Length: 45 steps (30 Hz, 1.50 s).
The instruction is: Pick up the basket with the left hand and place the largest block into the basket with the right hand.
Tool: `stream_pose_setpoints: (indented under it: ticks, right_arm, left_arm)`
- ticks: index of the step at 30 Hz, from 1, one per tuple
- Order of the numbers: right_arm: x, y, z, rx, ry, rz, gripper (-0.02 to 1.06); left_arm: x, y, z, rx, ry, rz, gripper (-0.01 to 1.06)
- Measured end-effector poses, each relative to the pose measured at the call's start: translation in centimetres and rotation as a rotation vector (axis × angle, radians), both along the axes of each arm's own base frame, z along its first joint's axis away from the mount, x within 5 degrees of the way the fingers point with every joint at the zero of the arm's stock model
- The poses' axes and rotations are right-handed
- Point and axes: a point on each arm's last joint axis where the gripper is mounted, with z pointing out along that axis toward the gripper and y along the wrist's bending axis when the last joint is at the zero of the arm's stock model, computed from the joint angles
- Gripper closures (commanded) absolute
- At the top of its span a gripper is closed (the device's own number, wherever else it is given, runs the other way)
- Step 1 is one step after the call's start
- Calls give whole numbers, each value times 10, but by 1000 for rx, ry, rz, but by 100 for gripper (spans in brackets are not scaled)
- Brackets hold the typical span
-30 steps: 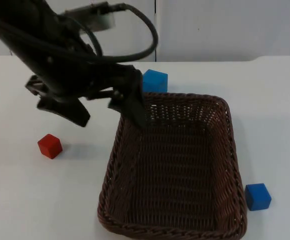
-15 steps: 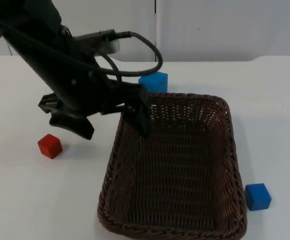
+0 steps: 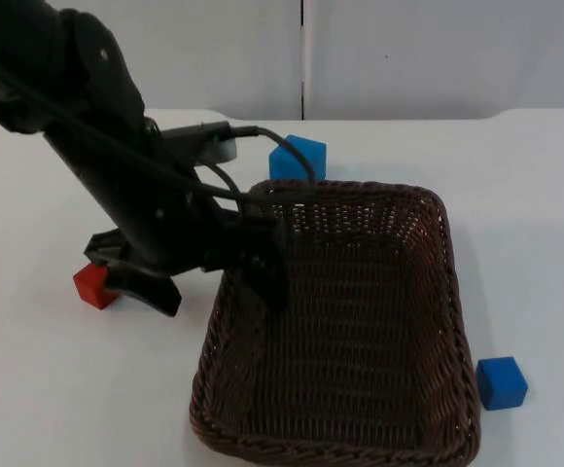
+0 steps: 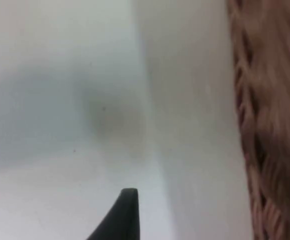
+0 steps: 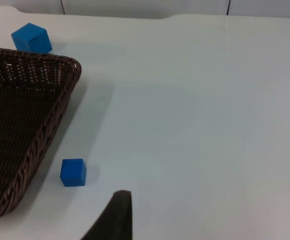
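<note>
A red block (image 3: 94, 285) rests on the white counter (image 3: 49, 389), partly covered. A small dark-blue block (image 3: 501, 381) sits on the counter well apart from it, also seen at (image 5: 73, 172). The grey partition wall (image 3: 438, 53) stands at the counter's far edge, with a vertical seam.

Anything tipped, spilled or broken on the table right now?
Nothing stands out. The wicker basket sits flat and empty, with the left end effector straddling its left rim. The light blue block, the dark blue block and the red block rest on the table.
</note>
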Motion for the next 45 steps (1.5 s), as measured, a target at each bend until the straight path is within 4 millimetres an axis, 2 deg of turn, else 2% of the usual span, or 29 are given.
stream_pose_setpoints:
  ticks: [6, 16, 18, 21, 22, 25, 26, 29, 38, 42, 45]
  right_arm:
    - [0, 0, 0, -5, 0, -3, -1]
    - [0, 0, 0, -5, 0, -3, -1]
    - [0, 0, 0, -7, -1, -3, -1]
    - [0, 0, 0, -7, -1, -3, -1]
    - [0, 0, 0, -7, -1, -3, -1]
    - [0, 0, 0, -7, -1, -3, -1]
    - [0, 0, 0, -7, -1, -3, -1]
    - [0, 0, 0, -7, -1, -3, -1]
    - [0, 0, 0, -8, -1, -2, -1]
    - [0, 0, 0, -8, -1, -2, -1]
    - [0, 0, 0, -8, -1, -2, -1]
  left_arm:
    - [-1, 0, -10, 10, 26, 1, 4]
    - [-4, -8, -10, 10, 22, -21, 19]
    - [-4, -8, -10, 10, 20, -20, 29]
    - [-4, -8, -10, 10, 20, -20, 52]
    - [-4, -9, -10, 9, 21, -19, 52]
    - [-4, -9, -10, 5, 22, -14, 81]
    - [-5, -9, -10, 2, 28, -12, 81]
    - [-5, -11, -9, -17, 43, 19, 105]
    - [-7, -11, -4, -20, 51, 1, 105]
    - [-8, -10, 11, -30, 29, -14, 105]
    - [-11, -10, 33, -50, -2, -29, 105]
